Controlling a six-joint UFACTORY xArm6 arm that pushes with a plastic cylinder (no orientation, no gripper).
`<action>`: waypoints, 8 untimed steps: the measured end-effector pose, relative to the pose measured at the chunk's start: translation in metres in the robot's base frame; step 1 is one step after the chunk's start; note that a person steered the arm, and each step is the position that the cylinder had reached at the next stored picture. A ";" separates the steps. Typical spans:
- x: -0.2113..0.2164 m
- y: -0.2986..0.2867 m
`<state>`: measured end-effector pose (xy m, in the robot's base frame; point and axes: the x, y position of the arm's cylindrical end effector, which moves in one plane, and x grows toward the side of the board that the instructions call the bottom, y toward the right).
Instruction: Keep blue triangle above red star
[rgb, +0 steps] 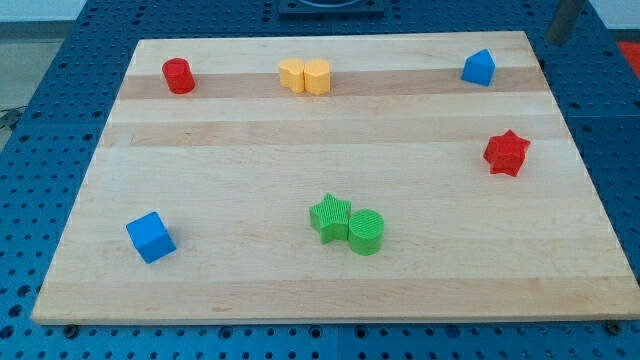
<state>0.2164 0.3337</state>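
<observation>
Wooden board (330, 130) lay on blue pegboard; the blue triangle (479, 67) sat upper right, above the red star (506, 153). My tip was just off the board's upper right corner, holding nothing.

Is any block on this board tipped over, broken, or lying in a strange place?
Nothing stands out. All blocks sit flat on the board, and none looks damaged. The blue triangle lies above the red star, near the view's right. My tip is at the view's top right corner, off the board, touching no block.
</observation>
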 end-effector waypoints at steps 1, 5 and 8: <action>0.103 -0.049; -0.018 -0.114; 0.014 -0.153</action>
<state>0.2302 0.1811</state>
